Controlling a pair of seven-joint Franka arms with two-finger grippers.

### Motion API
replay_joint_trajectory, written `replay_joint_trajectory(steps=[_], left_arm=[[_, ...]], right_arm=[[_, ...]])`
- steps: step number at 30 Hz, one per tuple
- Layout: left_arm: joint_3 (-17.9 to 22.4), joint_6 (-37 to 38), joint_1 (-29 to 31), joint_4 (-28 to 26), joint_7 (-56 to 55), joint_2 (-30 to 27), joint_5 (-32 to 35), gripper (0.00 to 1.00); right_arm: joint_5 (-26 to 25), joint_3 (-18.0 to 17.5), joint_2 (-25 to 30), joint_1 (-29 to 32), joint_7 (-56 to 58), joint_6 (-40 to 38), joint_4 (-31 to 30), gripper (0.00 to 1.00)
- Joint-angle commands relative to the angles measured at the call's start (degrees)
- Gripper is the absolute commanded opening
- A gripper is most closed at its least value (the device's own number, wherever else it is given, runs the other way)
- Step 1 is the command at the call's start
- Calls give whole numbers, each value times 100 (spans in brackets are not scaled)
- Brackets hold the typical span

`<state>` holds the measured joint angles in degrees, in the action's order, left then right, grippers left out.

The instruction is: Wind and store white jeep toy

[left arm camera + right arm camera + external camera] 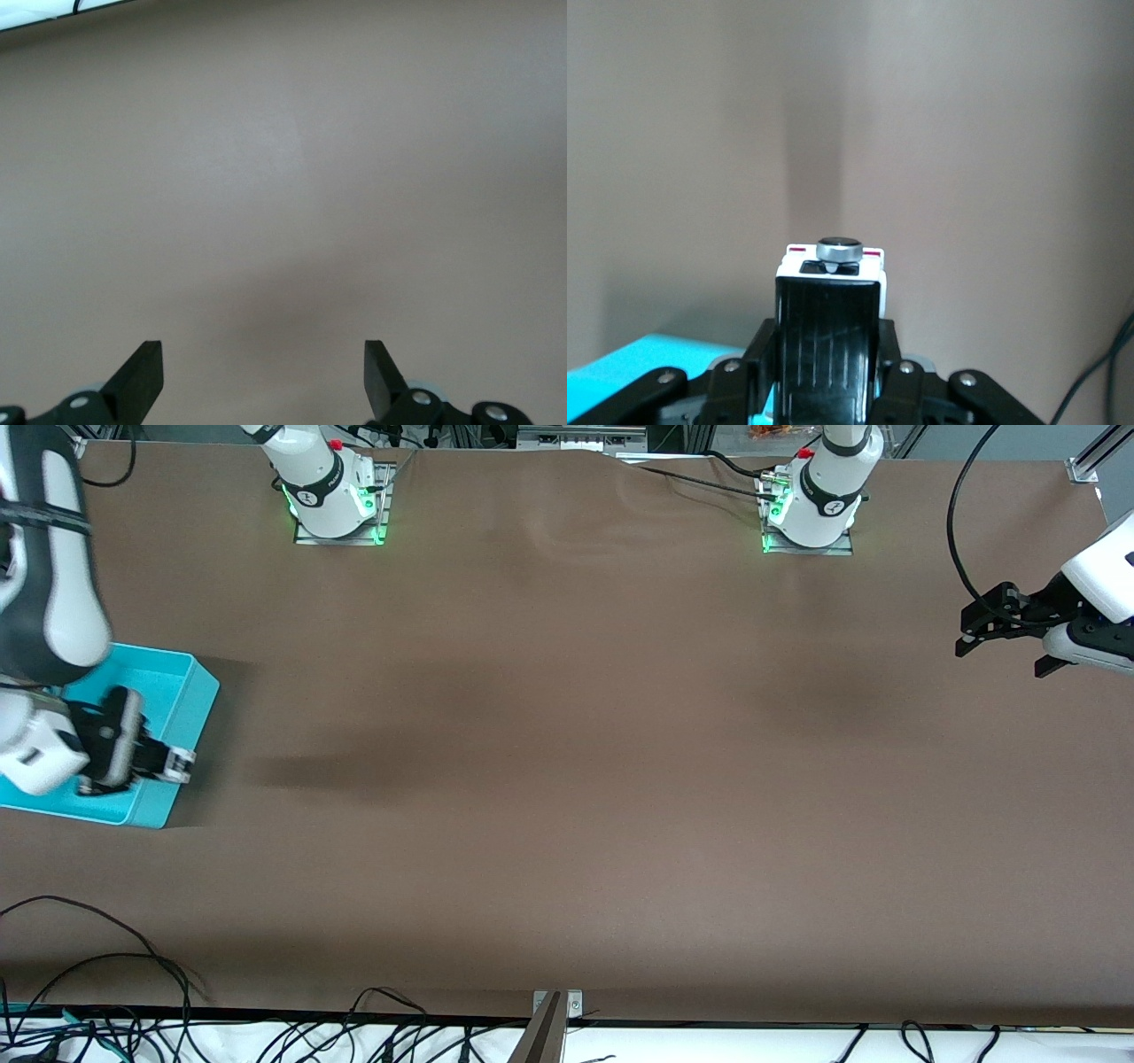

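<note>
Jeep in the claw, right there: the right gripper (pixel 182 763) has its fingers pinched tight on the white jeep toy (pixel 181 763), holding it up over the corner of the turquoise bin (pixel 197 691) that sits at the right arm's end of the table. From the front camera only a small white bit of the toy pokes out at the fingertips, just above the bin's rim on the side facing the middle of the table. Switch to the right wrist view and it is plain as day: the jeep (pixel 831 305) sits squeezed between the two black fingers (pixel 764 354), black roof toward the camera, white rear with red marks and a round dark spare wheel pointing away, and a sliver of the bin (pixel 629 363) showing underneath at the corner. Over at the left arm's end of the table, the left gripper (pixel 1005 646) hangs above the bare brown tablecloth (pixel 567 779), fingers spread wide with nothing between them; its own wrist camera shows the two black fingertips (pixel 142 372) standing well apart over plain cloth (pixel 283 177). That arm is simply waiting.
</note>
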<state>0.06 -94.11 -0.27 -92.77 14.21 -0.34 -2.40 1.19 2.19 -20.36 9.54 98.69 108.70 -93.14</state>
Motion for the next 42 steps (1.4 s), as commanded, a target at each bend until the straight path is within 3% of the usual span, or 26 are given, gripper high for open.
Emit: replay_joint_trajectory(steps=[1, 4, 8, 18, 25, 33, 42], left_arm=[[3, 165, 9, 215, 90, 87, 38, 100], [-6, 165, 0, 224, 99, 87, 11, 100], [-6, 165, -35, 285, 99, 87, 11, 100], [21, 174, 27, 374, 90, 87, 11, 100], [3, 174, -17, 365, 108, 394, -6, 100], [56, 209, 105, 602, 108, 474, -6, 100], [12, 833, 335, 1006, 117, 421, -50, 100]], right_arm=[[250, 474, 164, 126, 563, -252, -160, 12], [434, 782, 155, 240, 896, -261, -344, 12], [725, 941, 67, 504, 1530, -86, -582, 12], [804, 932, -363, 917, 1917, 696, -1012, 12], [1296, 932, -522, 970, 2453, 1346, -1425, 12], [1463, 932, -847, 1005, 2541, 1689, -1435, 13], [1789, 924, -1067, 1049, 2876, 1830, -1408, 17]])
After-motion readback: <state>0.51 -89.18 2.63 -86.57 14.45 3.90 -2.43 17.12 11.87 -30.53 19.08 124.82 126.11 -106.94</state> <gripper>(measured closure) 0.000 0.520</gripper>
